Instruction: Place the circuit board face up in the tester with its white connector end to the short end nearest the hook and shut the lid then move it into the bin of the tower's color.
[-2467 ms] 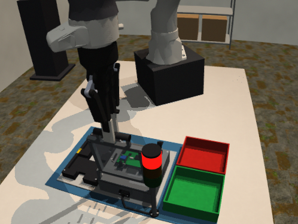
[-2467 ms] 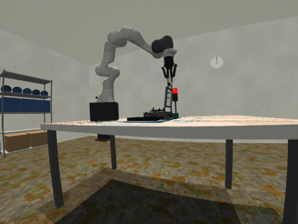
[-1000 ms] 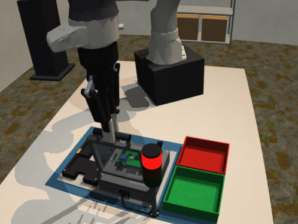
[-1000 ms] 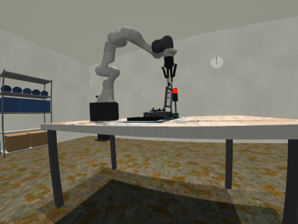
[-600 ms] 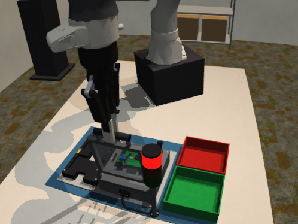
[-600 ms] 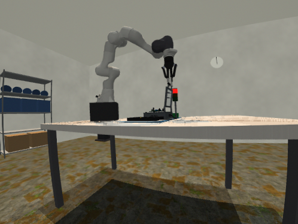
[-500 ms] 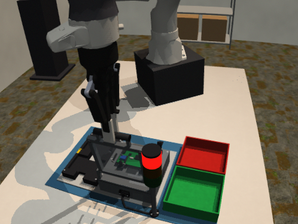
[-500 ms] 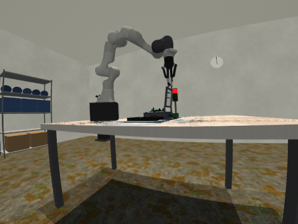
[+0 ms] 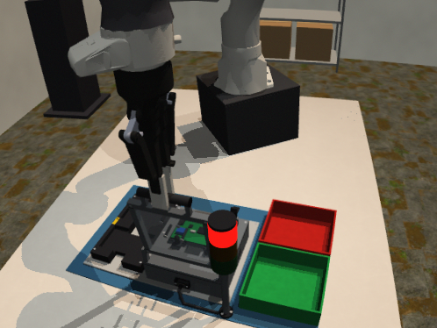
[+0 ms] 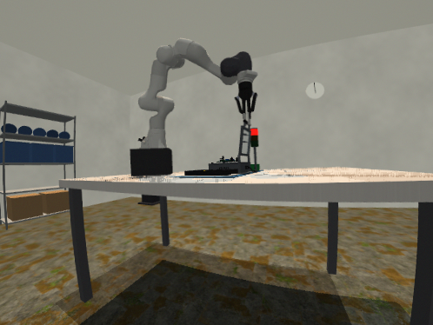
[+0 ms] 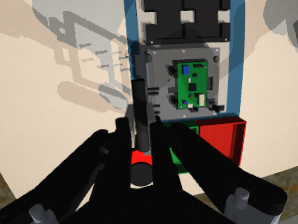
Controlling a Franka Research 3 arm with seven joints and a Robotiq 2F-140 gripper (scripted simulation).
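The green circuit board lies face up on the plate of the tester. The tester's clear lid stands raised nearly upright. My gripper is shut on the lid's black handle at the top edge of the raised lid. The signal tower beside the tester shows red. The black tray lies left of the tester with both pockets empty.
A red bin and a green bin stand side by side right of the tester, both empty. A blue bench mat lies under the tray and tester. The arm's black base block stands behind.
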